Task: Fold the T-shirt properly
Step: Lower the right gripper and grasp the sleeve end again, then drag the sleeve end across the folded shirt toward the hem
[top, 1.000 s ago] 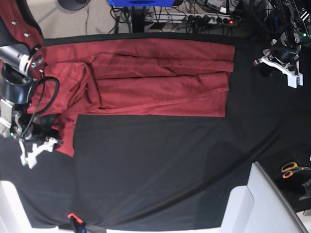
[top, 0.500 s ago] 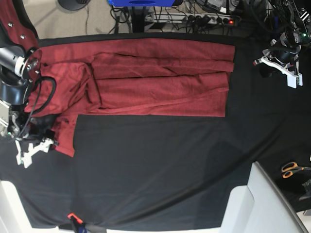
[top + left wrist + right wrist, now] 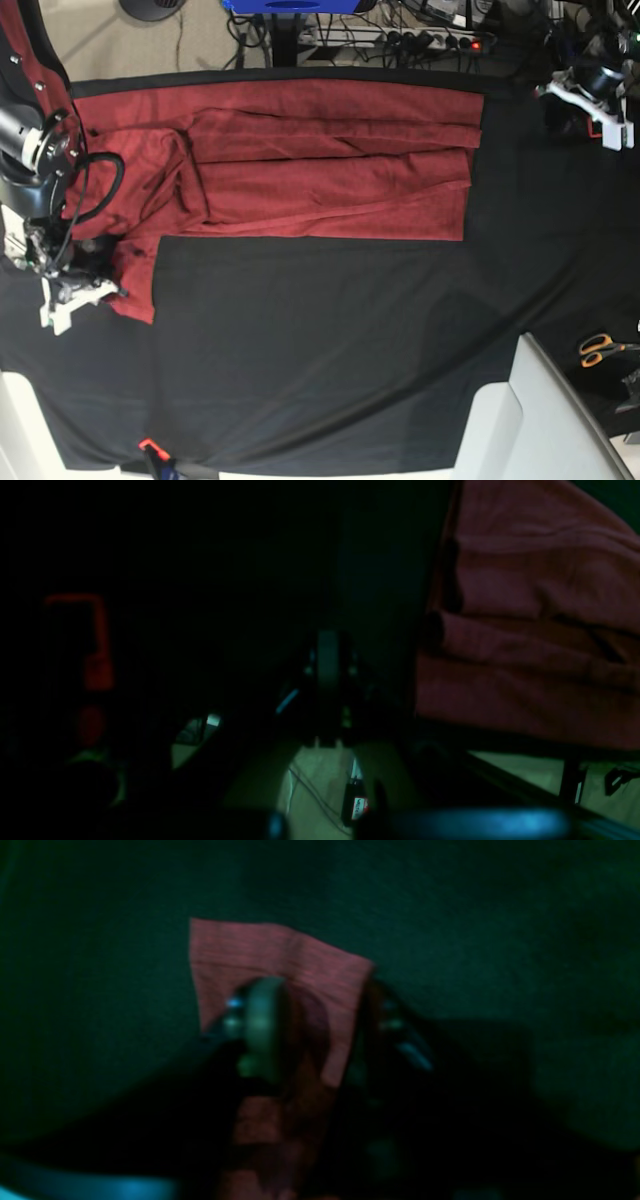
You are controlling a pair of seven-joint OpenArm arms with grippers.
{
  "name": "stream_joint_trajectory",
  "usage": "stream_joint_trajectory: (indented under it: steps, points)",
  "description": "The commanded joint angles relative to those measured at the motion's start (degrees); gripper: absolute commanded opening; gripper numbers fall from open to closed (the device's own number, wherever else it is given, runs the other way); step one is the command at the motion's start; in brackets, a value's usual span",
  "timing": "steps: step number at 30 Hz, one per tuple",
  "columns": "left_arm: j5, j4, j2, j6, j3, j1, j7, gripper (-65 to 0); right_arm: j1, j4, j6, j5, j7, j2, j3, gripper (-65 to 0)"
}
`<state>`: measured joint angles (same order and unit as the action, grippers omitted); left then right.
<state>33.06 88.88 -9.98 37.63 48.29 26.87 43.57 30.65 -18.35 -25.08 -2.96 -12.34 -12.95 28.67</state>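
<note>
Lying spread across the upper half of the black tabletop (image 3: 330,340): red T-shirt (image 3: 330,160), one sleeve hanging toward 7 o'clock. Right jaws (image 3: 310,1025) closing around the sleeve cuff at the 8 o'clock edge. Left jaws (image 3: 590,105) together, holding nothing, hovering at 2 o'clock, well apart from the shirt. Scissors (image 3: 600,349) at 4 o'clock.

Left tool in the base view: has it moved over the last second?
Yes. The left tool has risen toward the table's far edge, away from the scissors below it.
</note>
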Motion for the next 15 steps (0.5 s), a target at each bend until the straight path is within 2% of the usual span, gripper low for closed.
stream_joint_trajectory:
  steps: [1, 2, 4, 7, 9, 12, 15]
  points:
    - [0.7, 0.7, -0.7, 0.7, 0.8, 0.3, -0.8, -65.0, 1.3, -0.3, -0.5, 0.2, -0.2, -0.5, 0.0, -63.6]
    - [0.7, 0.7, -0.8, 1.0, 1.0, 0.3, -0.7, -65.0, 1.3, -0.7, -0.5, 0.2, -0.3, -0.5, 0.0, -65.0]
    - [0.7, 0.7, -1.0, 1.0, 1.0, 1.1, -0.7, -65.0, 0.9, -3.0, -0.7, 0.2, -1.2, -0.2, 0.0, -63.5]
    - [0.7, 1.2, -1.1, 1.0, 0.9, 2.0, -0.7, -65.0, -1.7, -11.2, -1.2, 0.2, -7.0, 1.9, 0.0, -65.0]
    - [0.7, 1.1, -1.8, 1.1, 0.9, 2.2, -0.8, -65.0, -4.9, -21.1, -3.7, 0.2, -12.1, 3.7, 0.0, -65.0]
    - [0.7, 0.7, -2.5, 2.2, 0.6, 2.2, -0.8, -65.0, -11.7, -39.4, -7.8, 0.2, -20.6, 9.0, -0.3, -65.0]
    - [0.7, 0.7, -2.7, 2.2, 0.6, 1.8, -0.7, -65.0, -18.4, -56.1, -8.5, 0.2, -27.9, 13.7, -1.6, -65.0]
